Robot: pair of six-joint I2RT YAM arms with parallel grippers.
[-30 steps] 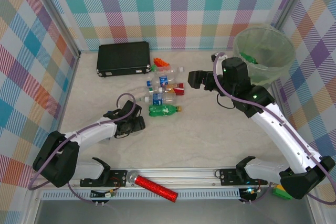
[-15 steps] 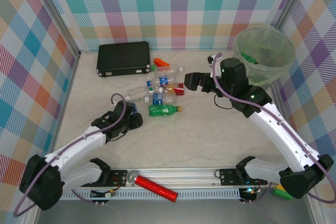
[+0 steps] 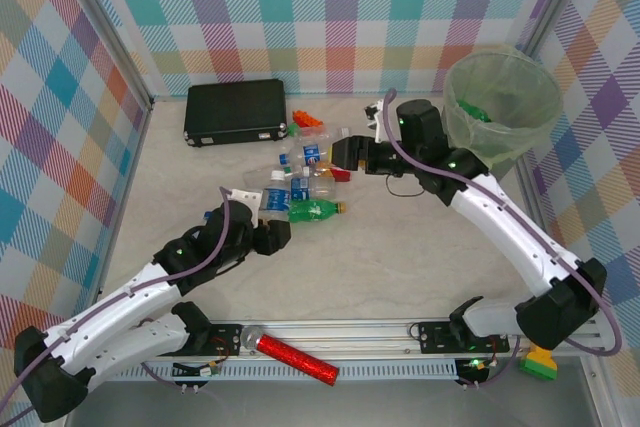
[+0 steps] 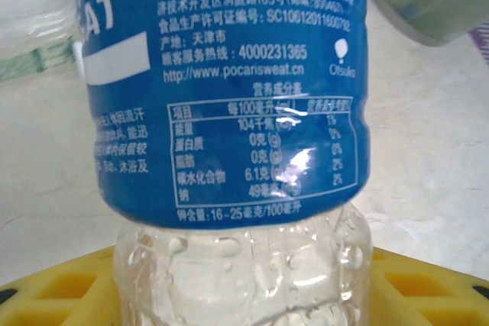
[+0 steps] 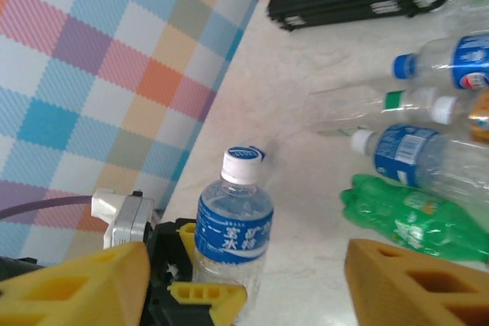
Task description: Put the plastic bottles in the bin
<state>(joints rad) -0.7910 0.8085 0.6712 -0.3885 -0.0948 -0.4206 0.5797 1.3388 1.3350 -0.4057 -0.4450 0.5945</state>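
At the counter's (image 3: 400,247) near left, the left pincer (image 3: 268,235) clamps an upright clear blue-labelled plastic bottle (image 5: 233,223) low, so it may tip before the green-lined round bin (image 3: 528,132); the right pincer (image 3: 347,155) gapes empty.

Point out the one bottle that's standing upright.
The blue-labelled, white-capped bottle held in the left gripper; the other bottles on the table lie on their sides.

Robot lab test cell: pale tabletop (image 3: 390,247) boxed in by plaid fabric walls (image 3: 340,7), left arm (image 3: 120,297) and right arm (image 3: 500,222) bolted to aluminium rail (image 3: 350,332) at near edge.
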